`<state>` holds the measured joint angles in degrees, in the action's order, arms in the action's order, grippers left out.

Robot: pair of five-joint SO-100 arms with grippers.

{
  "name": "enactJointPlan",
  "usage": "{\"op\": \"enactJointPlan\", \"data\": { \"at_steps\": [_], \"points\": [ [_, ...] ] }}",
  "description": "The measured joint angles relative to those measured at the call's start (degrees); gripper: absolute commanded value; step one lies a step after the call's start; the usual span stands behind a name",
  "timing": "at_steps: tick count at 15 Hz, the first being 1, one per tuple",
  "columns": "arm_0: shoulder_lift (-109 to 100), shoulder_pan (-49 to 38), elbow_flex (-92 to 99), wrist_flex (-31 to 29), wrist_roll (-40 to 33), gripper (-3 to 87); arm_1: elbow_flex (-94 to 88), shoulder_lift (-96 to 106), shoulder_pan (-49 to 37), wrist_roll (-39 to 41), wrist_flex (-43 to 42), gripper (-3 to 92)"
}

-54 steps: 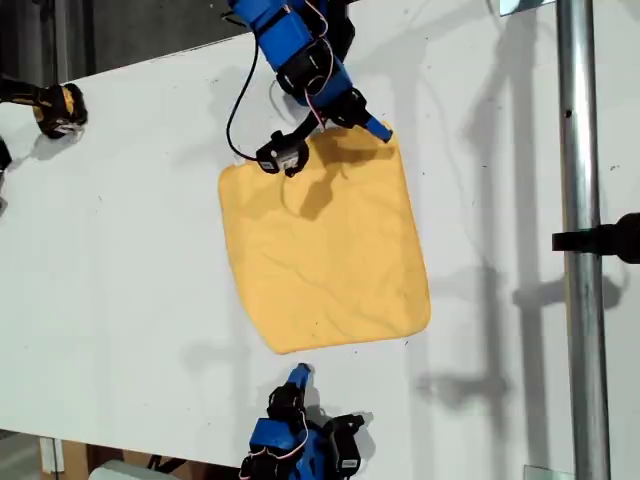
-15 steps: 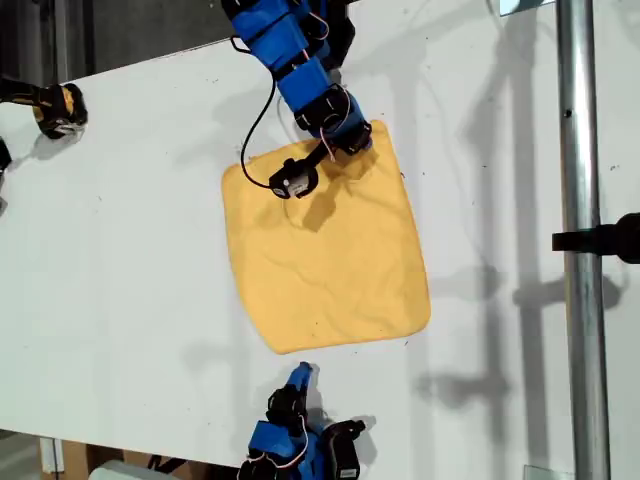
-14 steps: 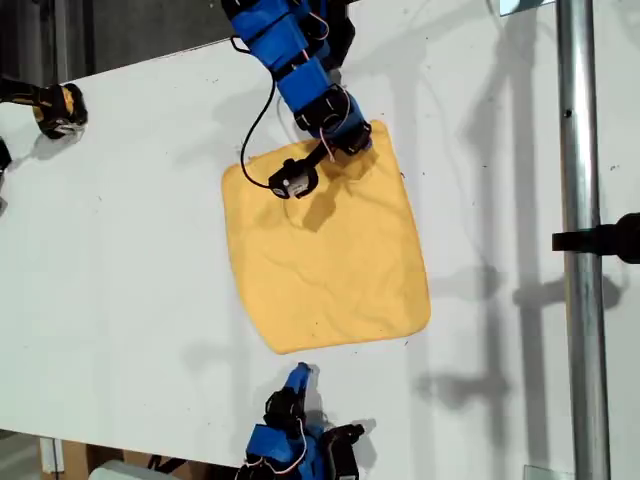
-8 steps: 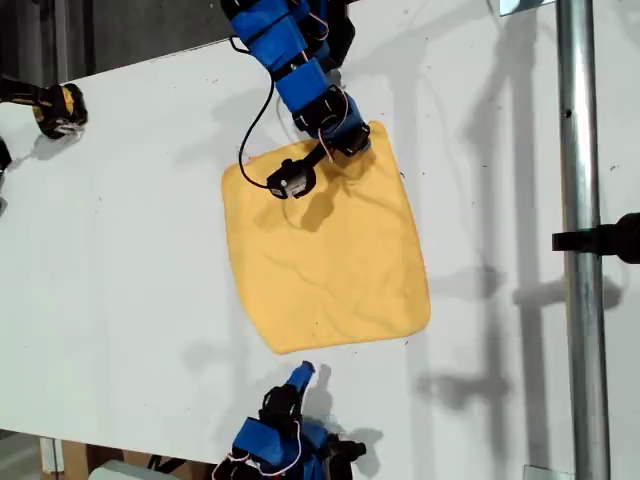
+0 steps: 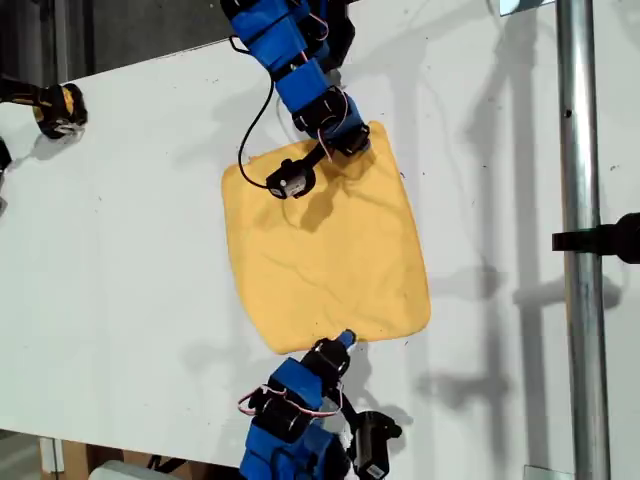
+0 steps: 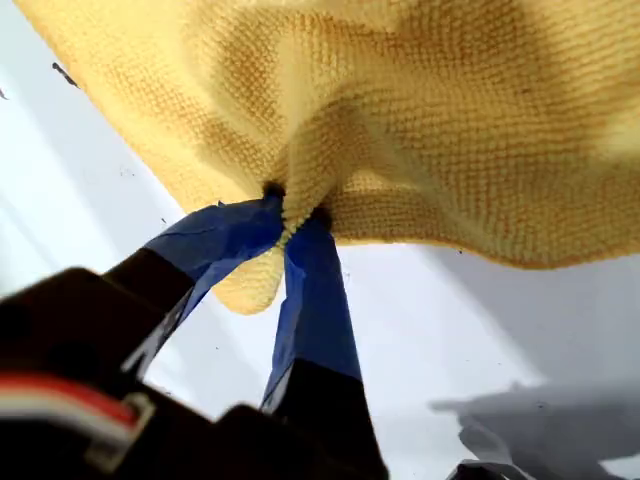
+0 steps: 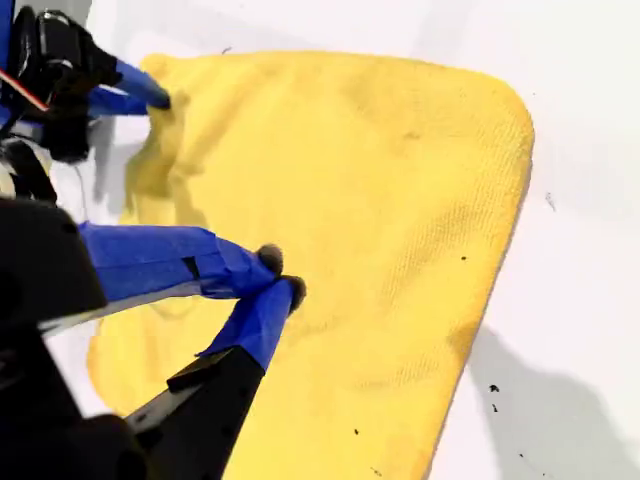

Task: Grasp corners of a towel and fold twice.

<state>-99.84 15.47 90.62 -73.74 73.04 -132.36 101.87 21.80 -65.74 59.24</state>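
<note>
The soft yellow-orange square towel of fuzzy microfibre [image 5: 330, 250] lies spread on the plain white tabletop [image 5: 120, 250], mostly flat, with shallow wrinkles running across its middle.

My first gripper [image 5: 358, 142] is at the towel's corner [image 5: 378, 132] that sits at the top in the exterior view. Its blue-taped fingers [image 6: 315, 270] are closed on a small puckered fold of the cloth right at the edge. In the first wrist view the towel [image 6: 450, 120] bunches where it enters the fingers and then fans out beyond them. A small lobe of fabric hangs down on the near side of the grip, and bare tabletop shows beneath.

My second gripper [image 5: 345, 338] is at the opposite edge of the towel, the bottom one in the exterior view. Its blue-taped fingers [image 7: 190, 262] are brought together, with the tips meeting, well above the cloth close to that edge. I cannot tell whether any fabric is caught between them. From these fingers the towel [image 7: 380, 200] stretches away flat to a rounded far corner [image 7: 505, 100]. My first gripper [image 7: 150, 95] shows across the cloth, at the far end of the towel.

Beyond the towel, well apart from both sets of fingers, an upright grey metal pole [image 5: 580, 250] crosses the exterior view's right side.
</note>
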Motion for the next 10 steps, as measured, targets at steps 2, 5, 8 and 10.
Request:
{"op": "enactJointPlan", "data": {
  "at_steps": [2, 5, 8, 10],
  "points": [
    [8.79, 2.99, -9.58, -1.14, -1.14, -1.2, 0.00, 0.00, 0.00, 0.00, 0.00, 0.0],
    [13.62, 5.80, -15.29, -1.23, -2.72, -1.1, 0.00, 0.00, 0.00, 0.00, 0.00, 0.0],
    [13.62, 5.98, -15.73, -2.46, -3.52, 26.1, 0.00, 0.00, 0.00, 0.00, 0.00, 0.0],
    [13.62, 6.33, -15.73, -3.25, -4.31, 30.5, 0.00, 0.00, 0.00, 0.00, 0.00, 0.0]
  ]
}}
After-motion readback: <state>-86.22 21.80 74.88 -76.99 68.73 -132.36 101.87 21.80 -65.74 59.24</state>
